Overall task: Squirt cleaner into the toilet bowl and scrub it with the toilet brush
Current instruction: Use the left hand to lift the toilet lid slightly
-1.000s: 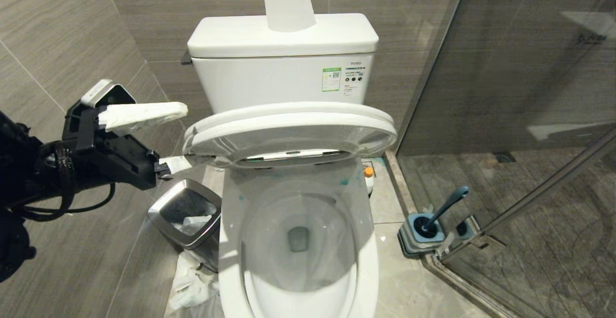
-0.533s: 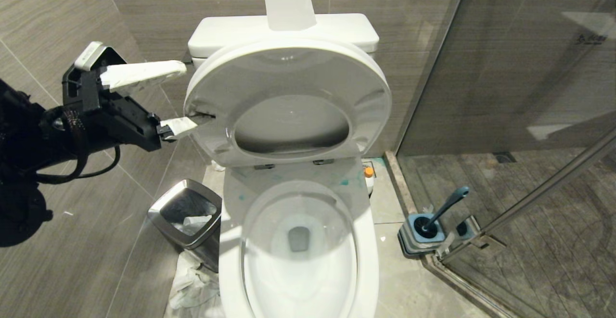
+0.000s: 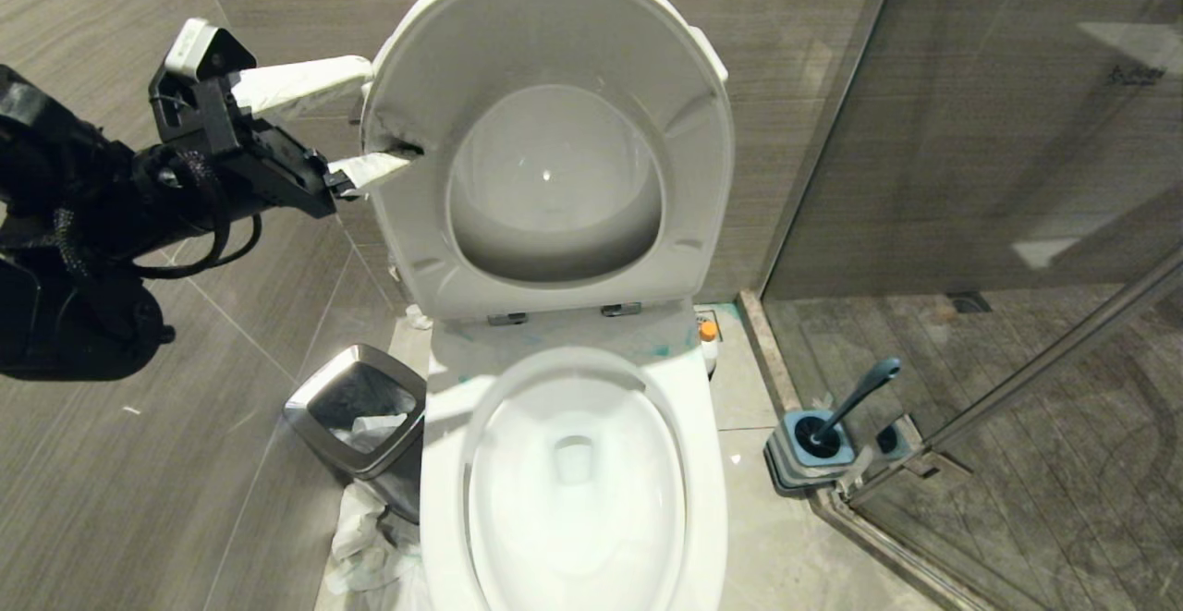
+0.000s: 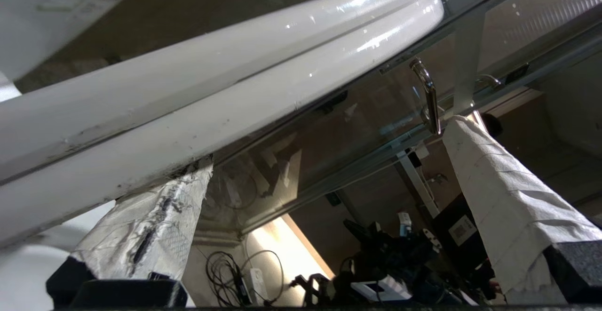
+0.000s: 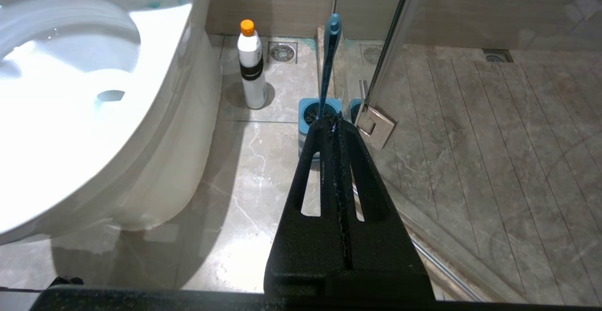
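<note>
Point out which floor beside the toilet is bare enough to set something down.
Free: tiles between the toilet bowl and the toilet brush holder, in front of the white bottle. Crowded: the other side, where the waste bin and crumpled plastic press against the bowl.

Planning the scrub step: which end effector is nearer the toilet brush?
Right. The right end effector hangs shut just before the toilet brush; the left end effector is across the toilet at the raised seat.
</note>
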Motion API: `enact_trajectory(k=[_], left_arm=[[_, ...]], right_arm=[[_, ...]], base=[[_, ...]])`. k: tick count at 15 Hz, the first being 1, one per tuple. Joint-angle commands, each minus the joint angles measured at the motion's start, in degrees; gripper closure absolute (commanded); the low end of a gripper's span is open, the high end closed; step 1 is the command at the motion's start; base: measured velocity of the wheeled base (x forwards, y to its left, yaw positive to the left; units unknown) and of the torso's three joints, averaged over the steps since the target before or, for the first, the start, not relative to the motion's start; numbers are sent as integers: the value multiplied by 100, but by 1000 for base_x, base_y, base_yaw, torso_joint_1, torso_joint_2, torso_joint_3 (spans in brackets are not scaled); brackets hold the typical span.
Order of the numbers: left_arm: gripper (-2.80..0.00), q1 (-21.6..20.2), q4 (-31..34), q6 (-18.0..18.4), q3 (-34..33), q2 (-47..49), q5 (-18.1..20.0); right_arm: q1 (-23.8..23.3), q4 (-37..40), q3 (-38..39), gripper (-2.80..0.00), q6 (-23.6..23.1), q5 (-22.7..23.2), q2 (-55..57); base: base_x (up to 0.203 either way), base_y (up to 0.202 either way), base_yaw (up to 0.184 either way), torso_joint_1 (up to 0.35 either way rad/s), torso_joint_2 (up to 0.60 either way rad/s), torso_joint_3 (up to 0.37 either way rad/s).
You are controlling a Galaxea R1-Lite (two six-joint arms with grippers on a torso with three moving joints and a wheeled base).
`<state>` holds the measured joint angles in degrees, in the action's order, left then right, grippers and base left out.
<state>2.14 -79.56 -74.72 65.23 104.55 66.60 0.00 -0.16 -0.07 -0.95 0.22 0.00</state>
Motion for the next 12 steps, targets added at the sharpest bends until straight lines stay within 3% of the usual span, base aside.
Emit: enact_trajectory(k=[1, 6, 12], left_arm=[[-280, -74, -53, -43, 576, 612, 38], [-280, -159, -69, -52, 1657, 1468, 29], [-280, -144, -61, -121, 2374, 2162, 29]], right_arm=[[0, -2, -1, 0, -2, 4, 9], [0, -2, -1, 0, -2, 4, 9], [0, -2, -1, 0, -2, 4, 9]], base=[[0, 0, 0, 0, 0, 0], [0, 0, 0, 0, 0, 0], [0, 0, 0, 0, 0, 0]])
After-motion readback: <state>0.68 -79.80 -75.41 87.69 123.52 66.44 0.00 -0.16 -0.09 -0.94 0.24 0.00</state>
